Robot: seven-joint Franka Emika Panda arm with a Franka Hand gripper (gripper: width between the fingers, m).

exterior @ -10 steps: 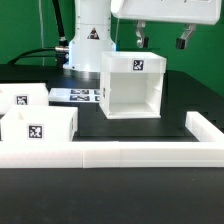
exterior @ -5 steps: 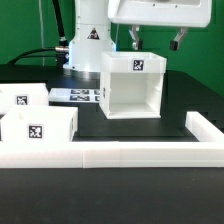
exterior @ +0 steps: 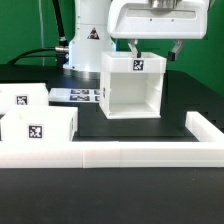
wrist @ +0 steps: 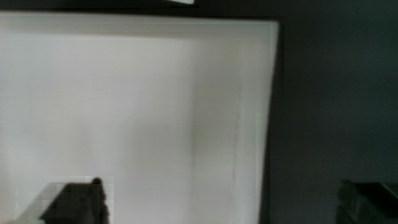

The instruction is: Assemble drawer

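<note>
The white drawer casing (exterior: 133,86) stands open-fronted in the middle of the black table, with a marker tag on its front rim. My gripper (exterior: 154,50) hangs just above the casing's top, fingers spread wide, one finger (exterior: 133,45) over the top and the other (exterior: 177,48) past the casing's side toward the exterior view's right. It is open and holds nothing. In the wrist view the casing's white top (wrist: 143,110) fills most of the picture, with my dark fingertips (wrist: 77,202) at the edge. Two small trays (exterior: 38,129) (exterior: 22,99) sit at the exterior view's left.
A long low white wall (exterior: 120,153) runs along the front and turns back at the exterior view's right (exterior: 207,128). The marker board (exterior: 80,94) lies flat behind the trays. The robot base (exterior: 85,45) and black cables stand at the back.
My gripper has come down toward the casing's top over the last second, staying open. The casing and trays have not moved.
</note>
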